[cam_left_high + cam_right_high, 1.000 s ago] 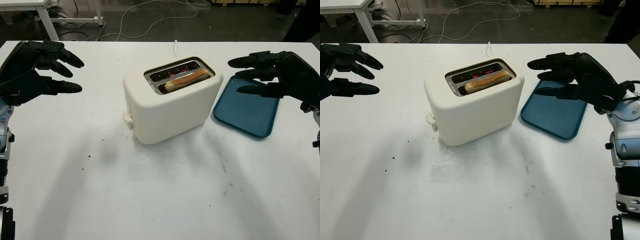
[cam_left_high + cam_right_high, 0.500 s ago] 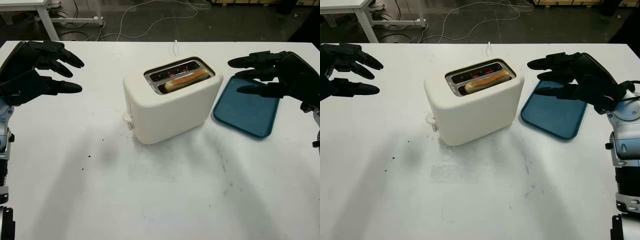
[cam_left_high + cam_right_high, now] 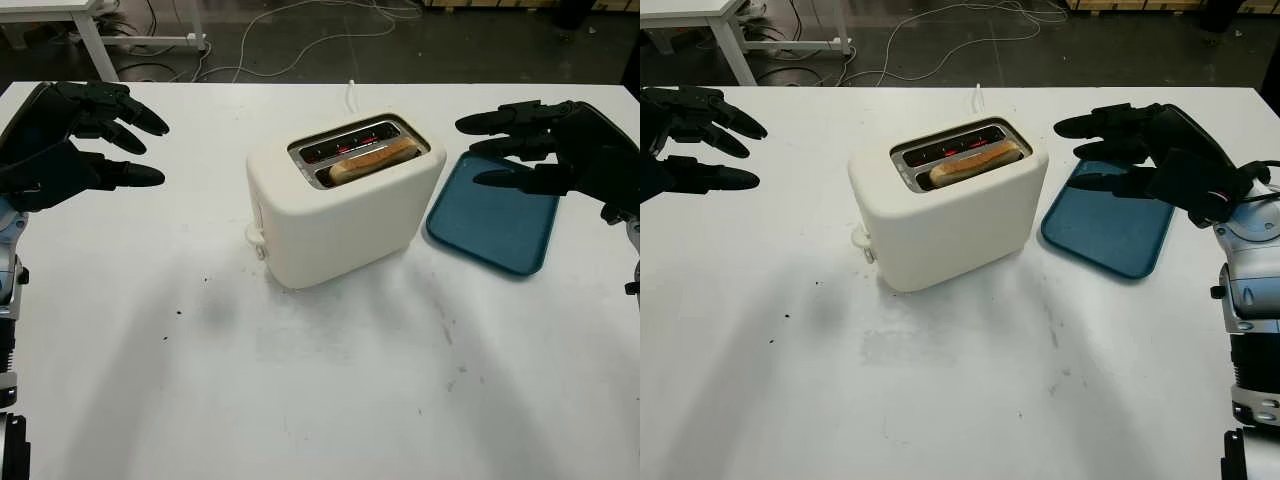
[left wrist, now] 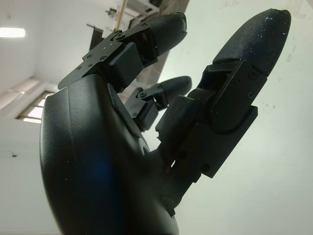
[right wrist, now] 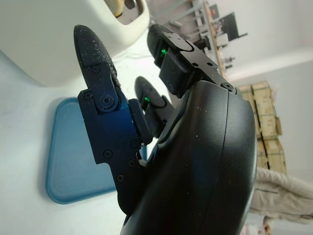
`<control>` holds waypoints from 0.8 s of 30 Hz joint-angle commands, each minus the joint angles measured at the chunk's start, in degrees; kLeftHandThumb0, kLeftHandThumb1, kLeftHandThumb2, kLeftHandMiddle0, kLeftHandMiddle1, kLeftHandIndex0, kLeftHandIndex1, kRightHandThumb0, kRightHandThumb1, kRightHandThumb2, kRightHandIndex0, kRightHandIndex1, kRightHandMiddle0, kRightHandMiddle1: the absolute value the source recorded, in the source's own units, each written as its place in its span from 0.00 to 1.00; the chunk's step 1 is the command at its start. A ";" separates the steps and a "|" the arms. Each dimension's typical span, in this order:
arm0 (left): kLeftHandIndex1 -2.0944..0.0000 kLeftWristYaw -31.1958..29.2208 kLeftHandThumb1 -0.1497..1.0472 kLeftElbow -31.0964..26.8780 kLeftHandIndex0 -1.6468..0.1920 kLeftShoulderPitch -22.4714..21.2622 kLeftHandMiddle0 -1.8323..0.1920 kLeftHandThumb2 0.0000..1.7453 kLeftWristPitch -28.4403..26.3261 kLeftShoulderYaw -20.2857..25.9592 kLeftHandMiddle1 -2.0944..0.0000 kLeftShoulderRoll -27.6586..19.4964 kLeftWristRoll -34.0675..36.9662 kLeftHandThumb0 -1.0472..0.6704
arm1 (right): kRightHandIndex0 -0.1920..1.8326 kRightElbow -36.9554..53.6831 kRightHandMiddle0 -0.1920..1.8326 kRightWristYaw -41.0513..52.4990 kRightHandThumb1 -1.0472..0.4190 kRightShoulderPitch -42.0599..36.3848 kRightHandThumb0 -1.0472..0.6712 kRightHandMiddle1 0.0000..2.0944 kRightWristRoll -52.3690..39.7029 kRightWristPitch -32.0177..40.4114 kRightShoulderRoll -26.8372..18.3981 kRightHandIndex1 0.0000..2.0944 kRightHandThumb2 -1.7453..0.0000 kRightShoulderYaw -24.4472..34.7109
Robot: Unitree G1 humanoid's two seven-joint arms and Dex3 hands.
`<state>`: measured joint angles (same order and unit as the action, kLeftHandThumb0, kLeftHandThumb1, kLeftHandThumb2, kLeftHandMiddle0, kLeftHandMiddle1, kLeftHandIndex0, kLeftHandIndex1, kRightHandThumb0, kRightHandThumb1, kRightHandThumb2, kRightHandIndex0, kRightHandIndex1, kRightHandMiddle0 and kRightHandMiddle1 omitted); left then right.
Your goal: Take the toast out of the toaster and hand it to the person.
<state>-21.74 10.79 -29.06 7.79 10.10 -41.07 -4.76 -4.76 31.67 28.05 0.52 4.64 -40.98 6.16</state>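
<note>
We found the toast sitting in the nearer slot of the cream toaster, which stood near the middle of the white table. Only the slice's top edge stood proud of the slot; the rest was down inside. We judged it light, dry and stiff but brittle, quick to crumble or snap under a hard pinch, and possibly warm, since a red glow showed in the farther slot. The sensible hold, we thought, was a gentle pinch across its two flat faces at the exposed top edge, lifting straight up so that it did not catch on the slot's metal rim.

Our left hand hovered open above the table well to the left of the toaster, holding nothing. Our right hand hovered open to the toaster's right, above the far end of the blue tray, also holding nothing. The tray lay just beside the toaster's right end, perhaps touching it, though we could not tell.

A white cord ran back from the toaster toward the table's far edge. A small knob or lever stuck out at the toaster's left end. Nothing lay between either hand and the slot; the narrow opening itself was the main hindrance for thick fingers. In the right wrist view, a part of a person in light clothing showed beyond the hand.
</note>
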 commanded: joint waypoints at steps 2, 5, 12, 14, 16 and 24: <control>0.67 0.46 0.68 0.08 0.44 -0.06 0.50 0.00 0.33 0.09 0.61 -0.02 0.00 0.00 | 0.45 0.55 0.45 -0.29 0.15 0.00 0.23 0.00 -0.39 1.02 0.45 0.03 1.00 0.19; 0.67 0.13 0.66 0.18 0.45 -0.05 0.50 0.00 0.04 0.38 0.61 0.18 0.79 0.00 | 0.45 0.31 0.45 -0.40 0.15 0.09 0.23 0.00 -0.02 0.66 0.41 0.03 1.00 -0.05; 0.67 0.26 0.65 -0.16 0.45 0.11 0.51 0.00 -0.39 0.41 0.60 0.15 0.71 0.00 | 0.46 0.27 0.45 -0.40 0.15 0.01 0.23 0.00 -0.13 0.43 0.49 0.04 1.00 0.03; 0.67 0.30 0.66 -0.08 0.45 0.09 0.51 0.00 -0.16 0.36 0.60 0.06 0.56 0.00 | 0.45 0.39 0.45 -0.43 0.15 -0.05 0.23 0.00 0.02 0.50 0.43 0.04 1.00 -0.06; 0.67 0.32 0.66 -0.26 0.45 0.08 0.51 0.00 -0.47 0.40 0.60 0.08 0.59 0.00 | 0.45 0.19 0.45 -0.40 0.14 -0.09 0.22 0.00 0.06 0.19 0.44 0.03 1.00 -0.09; 0.67 0.61 0.66 0.08 0.46 0.38 0.51 0.00 -0.40 0.50 0.60 0.50 0.76 0.00 | 0.44 0.23 0.44 -0.60 0.14 -0.37 0.22 0.00 0.17 -0.31 0.62 0.03 1.00 -0.18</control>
<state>-21.74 10.75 -29.05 7.67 10.13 -41.01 -4.63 -4.78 31.65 28.02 0.55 4.74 -40.98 6.14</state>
